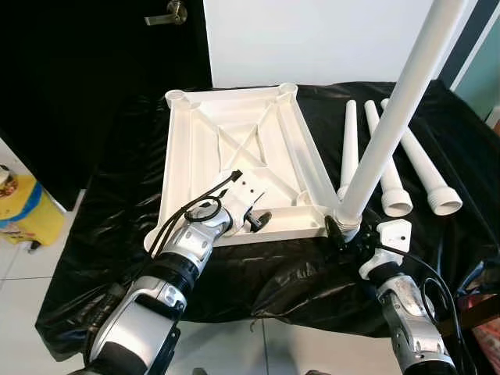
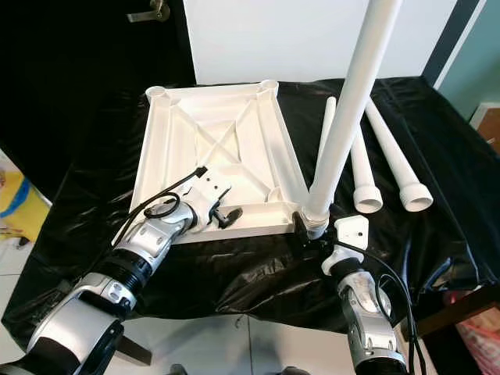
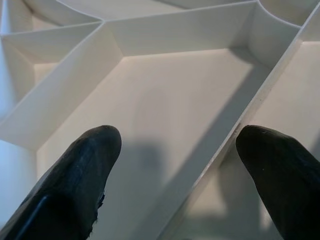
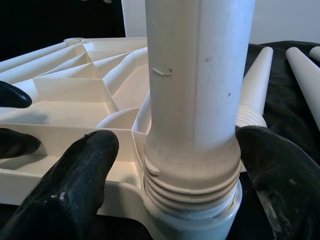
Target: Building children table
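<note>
A white tabletop lies upside down on a black cloth, its ribs facing up. One white table leg stands upright in the near right corner socket. My right gripper is at the leg's threaded base, open, with one finger on either side of it. My left gripper rests over the tabletop's near edge, open, straddling a rib with nothing held. Three loose legs lie side by side to the right of the tabletop.
The cloth-covered surface ends close in front of me, with white floor tiles below. A yellow object sits on the floor at the left. A dark door with a handle stands behind, beside a white wall.
</note>
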You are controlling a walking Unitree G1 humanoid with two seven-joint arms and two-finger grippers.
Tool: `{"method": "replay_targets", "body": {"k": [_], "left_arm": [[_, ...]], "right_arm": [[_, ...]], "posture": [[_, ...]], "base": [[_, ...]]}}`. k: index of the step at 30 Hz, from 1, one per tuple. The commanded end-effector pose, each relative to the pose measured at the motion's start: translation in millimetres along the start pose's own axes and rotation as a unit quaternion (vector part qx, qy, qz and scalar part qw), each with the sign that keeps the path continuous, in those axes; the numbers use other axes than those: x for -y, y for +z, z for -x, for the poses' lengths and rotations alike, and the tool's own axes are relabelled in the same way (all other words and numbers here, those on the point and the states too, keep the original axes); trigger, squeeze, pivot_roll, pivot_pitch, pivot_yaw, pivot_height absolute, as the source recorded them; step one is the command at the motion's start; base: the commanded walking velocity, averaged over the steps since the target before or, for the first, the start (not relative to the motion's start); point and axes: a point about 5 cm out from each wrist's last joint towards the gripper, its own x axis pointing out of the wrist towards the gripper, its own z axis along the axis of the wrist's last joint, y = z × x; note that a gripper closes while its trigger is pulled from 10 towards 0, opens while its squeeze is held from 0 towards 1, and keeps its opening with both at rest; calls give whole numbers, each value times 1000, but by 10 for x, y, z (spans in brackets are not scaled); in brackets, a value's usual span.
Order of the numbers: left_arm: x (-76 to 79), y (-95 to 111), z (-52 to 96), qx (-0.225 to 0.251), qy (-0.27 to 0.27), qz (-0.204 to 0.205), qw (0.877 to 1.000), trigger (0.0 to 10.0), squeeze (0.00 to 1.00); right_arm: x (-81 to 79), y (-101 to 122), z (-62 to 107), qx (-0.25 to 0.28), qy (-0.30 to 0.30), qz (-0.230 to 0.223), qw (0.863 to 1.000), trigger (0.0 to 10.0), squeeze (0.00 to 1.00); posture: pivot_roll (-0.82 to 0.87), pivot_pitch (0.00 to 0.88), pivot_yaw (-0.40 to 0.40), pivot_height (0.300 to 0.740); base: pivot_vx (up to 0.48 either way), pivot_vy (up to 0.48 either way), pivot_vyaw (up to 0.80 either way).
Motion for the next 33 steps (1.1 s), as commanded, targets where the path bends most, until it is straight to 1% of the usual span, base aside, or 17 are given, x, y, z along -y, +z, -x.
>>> {"method": "replay_targets", "body": {"k": [1,3,4,6,10,11,14,20,21,22,23,28,33], "left_arm": [[-19,-26,-12,-17,2,2,1000,10000,0],[-26,-39,-16,-22,3,6,1000,10000,0],[-41,-63,-27,-32,7,13,999,10000,0],[-41,-63,-27,-32,7,13,999,10000,0],[-121,-121,-45,-65,25,34,997,10000,0],[-121,-121,-45,-65,25,34,997,10000,0],[-171,-143,-46,-85,30,40,995,10000,0],[-213,-150,-47,-96,30,48,994,10000,0],[-222,-150,-47,-98,30,50,994,9333,0],[-222,-150,-47,-98,30,50,994,9333,0],[-228,-156,-47,-99,27,54,993,0,0],[-237,-164,-43,-98,16,61,993,0,0],[-254,-182,-31,-99,16,66,993,0,0]], "right_arm": [[-12,-25,18,-8,-1,-2,1000,10000,0],[-14,-27,18,-9,-1,-2,1000,10000,0],[-19,-28,16,-9,-1,-1,1000,10000,0],[-19,-28,16,-9,-1,-1,1000,10000,0],[-48,-37,6,-11,3,1,1000,10000,0],[-48,-37,6,-11,3,1,1000,10000,0],[-66,-41,2,-12,5,1,1000,10000,0],[-77,-44,2,-13,6,1,1000,10000,0],[-80,-44,3,-14,5,2,1000,10000,0],[-80,-44,3,-14,5,2,1000,10000,0],[-81,-46,11,-14,4,2,1000,10000,0],[-78,-54,42,-18,-1,2,1000,10000,0],[-69,-58,59,-21,-3,2,1000,10000,0]], "posture": [[-96,0,29,740],[-96,0,29,740],[-97,0,32,740],[-97,0,32,740],[-95,0,35,740],[-95,0,35,740],[-96,0,39,740],[-98,8,46,740],[-98,11,48,740],[-98,11,48,740],[-103,22,53,740],[-107,35,54,740],[-109,47,51,740]], "base": [[0,0,0],[0,0,0],[0,0,0],[0,0,0],[0,0,0],[0,0,0],[0,0,0],[0,0,0],[0,0,0],[0,0,0],[0,0,0],[0,0,0],[0,0,0]]}}
